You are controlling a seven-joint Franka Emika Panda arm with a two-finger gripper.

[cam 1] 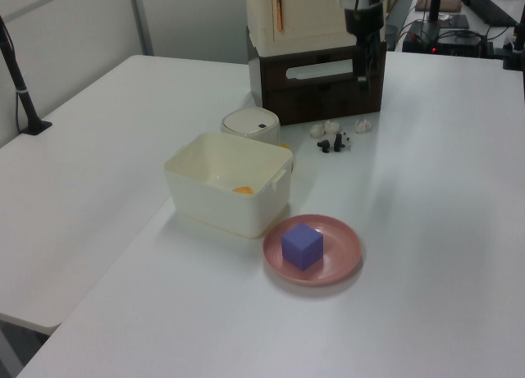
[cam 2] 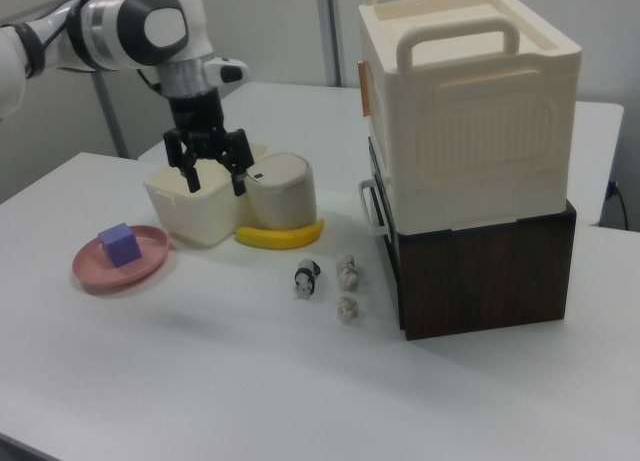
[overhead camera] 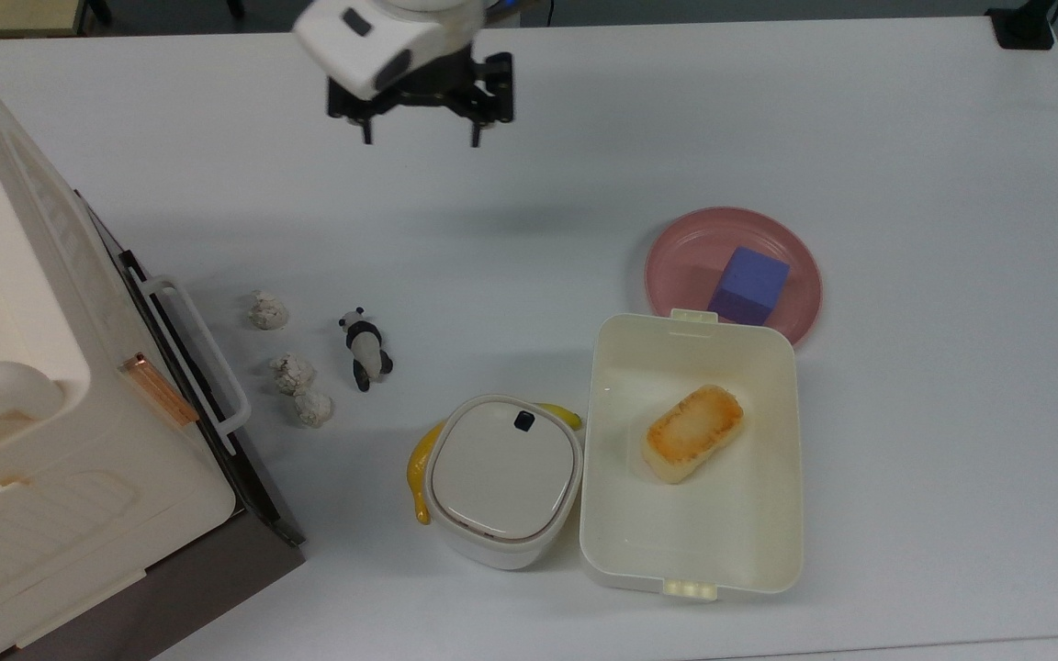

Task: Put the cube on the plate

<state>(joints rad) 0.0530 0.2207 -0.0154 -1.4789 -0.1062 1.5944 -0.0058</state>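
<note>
On the white counter point(overhead camera: 933, 138): small matte blue-purple cube point(overhead camera: 749, 284), resting on the round pink rimmed plate point(overhead camera: 676, 257), just beside a cream rectangular container point(overhead camera: 777, 551). Black two-finger gripper point(overhead camera: 420, 140), raised, well apart from the plate; fingers point(overhead camera: 476, 131) spread, holding nothing.

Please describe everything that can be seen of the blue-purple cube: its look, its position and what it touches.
The cube is a small solid block, blue-purple and matte, with flat plain faces and fairly sharp edges. It stands flat on one face inside the pink plate, toward the top view's right and lower part of the plate, turned at a slight angle. Only the plate touches it. The gripper is open and far from it, over the table.
</note>
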